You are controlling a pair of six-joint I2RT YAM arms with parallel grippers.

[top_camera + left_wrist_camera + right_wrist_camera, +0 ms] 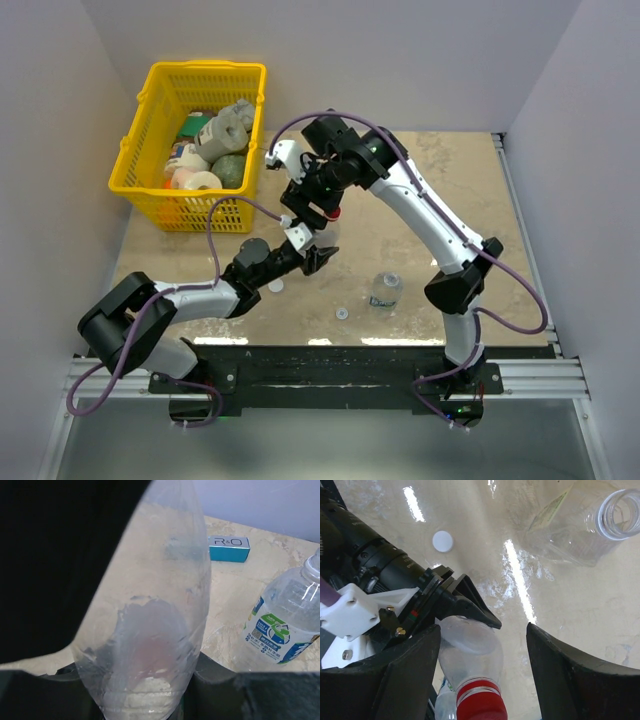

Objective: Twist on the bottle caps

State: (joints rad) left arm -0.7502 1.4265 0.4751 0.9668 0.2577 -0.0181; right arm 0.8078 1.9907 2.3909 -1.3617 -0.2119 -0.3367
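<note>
We find the left gripper [318, 258] closed on the red-capped bottle [470, 650], its black fingers [472, 611] clamped against the clear body near the middle of the table [440, 190]. The red cap [481, 705] sits on this bottle's neck. The right gripper [484, 626] hangs over the same bottle with its fingers spread, one on each side of the red cap and clear of it on the side we can see. A white cap [442, 541] lies flat on the table just beside the left gripper, and a second loose cap [341, 313] lies nearer the arm bases. The blue-labelled bottle [285, 625] stands upright to the right of the held bottle, apart from it. A clear bottle [580, 525] stands upright with its mouth uncapped. A blue box [229, 548] rests further back, and a yellow basket [150, 185] occupies the far left corner.
</note>
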